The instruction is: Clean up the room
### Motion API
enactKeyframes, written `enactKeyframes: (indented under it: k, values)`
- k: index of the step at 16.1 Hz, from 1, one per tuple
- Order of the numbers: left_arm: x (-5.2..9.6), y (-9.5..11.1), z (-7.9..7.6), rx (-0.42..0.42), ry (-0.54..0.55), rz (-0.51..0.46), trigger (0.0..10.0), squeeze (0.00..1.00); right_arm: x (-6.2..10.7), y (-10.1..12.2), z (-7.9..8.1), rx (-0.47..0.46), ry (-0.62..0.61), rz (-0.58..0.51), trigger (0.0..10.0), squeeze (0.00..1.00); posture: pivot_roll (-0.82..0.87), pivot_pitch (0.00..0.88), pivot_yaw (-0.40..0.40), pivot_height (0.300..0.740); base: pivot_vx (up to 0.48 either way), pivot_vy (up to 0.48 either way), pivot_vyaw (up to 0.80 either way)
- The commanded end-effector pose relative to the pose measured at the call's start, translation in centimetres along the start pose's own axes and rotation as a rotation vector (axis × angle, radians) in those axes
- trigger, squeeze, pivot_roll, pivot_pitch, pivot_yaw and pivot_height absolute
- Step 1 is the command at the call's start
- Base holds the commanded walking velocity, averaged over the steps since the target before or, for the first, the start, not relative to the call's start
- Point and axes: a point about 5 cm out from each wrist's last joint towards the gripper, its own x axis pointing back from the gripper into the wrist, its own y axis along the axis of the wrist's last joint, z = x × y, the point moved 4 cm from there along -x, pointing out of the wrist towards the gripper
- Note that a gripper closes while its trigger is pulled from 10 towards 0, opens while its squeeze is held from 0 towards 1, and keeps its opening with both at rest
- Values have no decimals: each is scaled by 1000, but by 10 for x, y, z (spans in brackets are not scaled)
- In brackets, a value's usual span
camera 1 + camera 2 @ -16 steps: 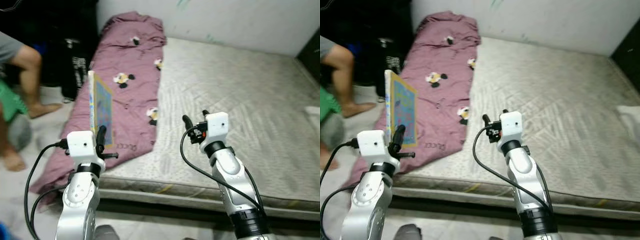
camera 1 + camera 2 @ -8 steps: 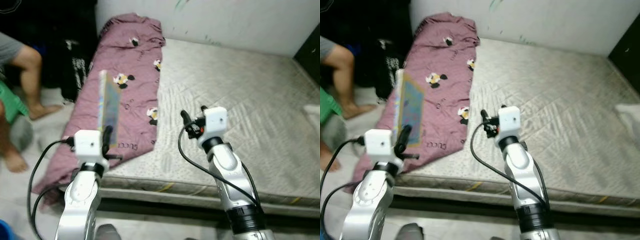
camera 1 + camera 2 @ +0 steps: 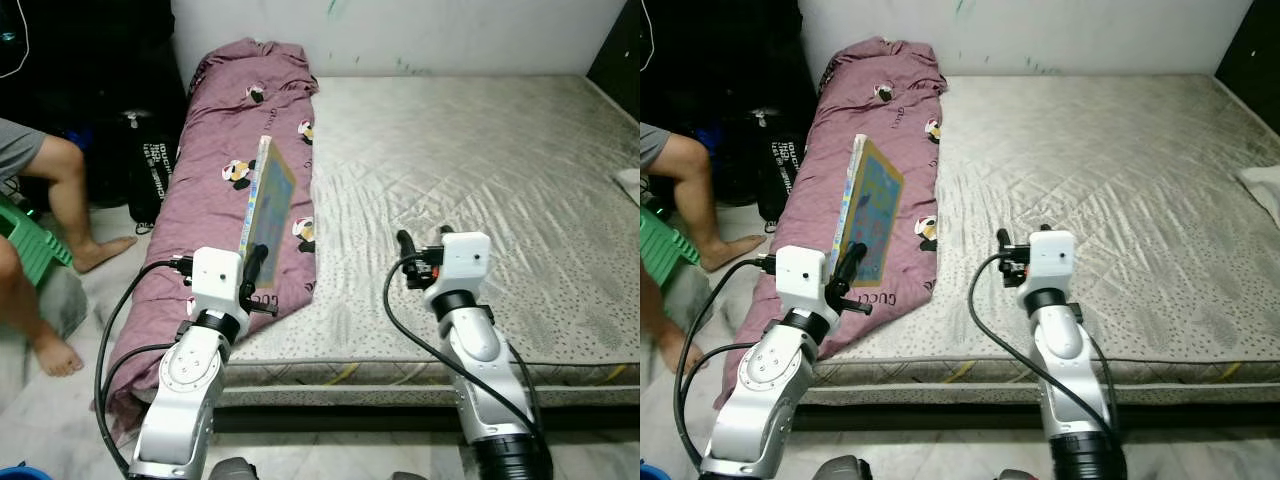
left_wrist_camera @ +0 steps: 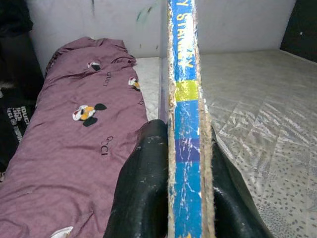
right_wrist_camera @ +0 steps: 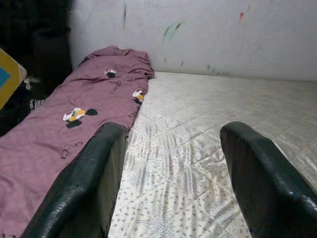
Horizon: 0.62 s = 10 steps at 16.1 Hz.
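1. Purple blanket [image 3: 235, 180], just the one, runs down the left strip of the mattress [image 3: 480, 180], with cartoon prints on it, and its lower end droops over the edge toward the floor.
2. One book [image 3: 867, 212], thin and hardback with a blue and yellow cover, is held upright above the blanket. In the left wrist view its worn blue spine [image 4: 185, 124] stands right between the two black fingers [image 4: 143, 193].
3. So the left gripper [image 3: 255, 268] is clamped tight on the bottom of the book, one finger on each side.
4. The right gripper [image 3: 422, 242] hovers over the near edge of the mattress, well apart from the book. Its two fingers [image 5: 89, 178] are spread wide with nothing between them, only grey quilting beyond.
5. One person sits at the far left; I count two bare legs [image 3: 70, 200] and a green stool [image 3: 25, 235] under them.
6. One black bag [image 3: 150, 170] stands on the floor beside the blanket.
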Motion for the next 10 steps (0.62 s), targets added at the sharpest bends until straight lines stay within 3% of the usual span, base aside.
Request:
enactKeyframes:
  k: [1, 3, 10]
  values:
    - [1, 7, 4, -5, 16, -30, 10000, 0, -3, 12, 8, 3, 32, -42, 10000, 0, -85, 0, 18, 740, 0, -289, 781]
    - [4, 5, 6, 0, 29, -27, 10000, 0, -6, 13, 9, 5, 41, -40, 10000, 0, -67, 0, -3, 740, 0, -287, 688]
    - [7, 4, 11, 21, 69, -25, 10000, 0, -9, 11, 12, 8, 62, -20, 10000, 0, -63, 0, -31, 740, 0, -294, 0]
